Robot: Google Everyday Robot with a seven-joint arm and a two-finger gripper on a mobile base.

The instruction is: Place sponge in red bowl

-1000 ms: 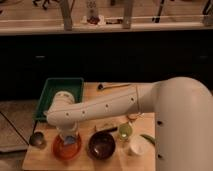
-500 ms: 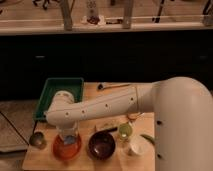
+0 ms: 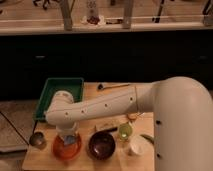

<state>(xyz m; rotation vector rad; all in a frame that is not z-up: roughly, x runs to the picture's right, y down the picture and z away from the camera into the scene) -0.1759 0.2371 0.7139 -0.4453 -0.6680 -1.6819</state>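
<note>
Nothing has moved: jaws clasp sponge (image 3: 70,138) over red bowl (image 3: 58,150).

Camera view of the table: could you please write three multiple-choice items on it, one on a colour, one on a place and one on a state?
1. What colour is the tray at the table's back left?
A. green
B. white
C. yellow

2. Where is the end effector?
A. above the tray
B. above the red bowl
C. off the table, over the floor

3. What state is the end effector in?
A. shut on the sponge
B. open and empty
C. open around the bowl's rim

Answers:
1. A, since the tray's rim and walls are plainly green.
2. B, since the arm bends down at the front left corner and ends right over the orange-red bowl.
3. A, since the blue block sits at its tip, just above the bowl.
</note>
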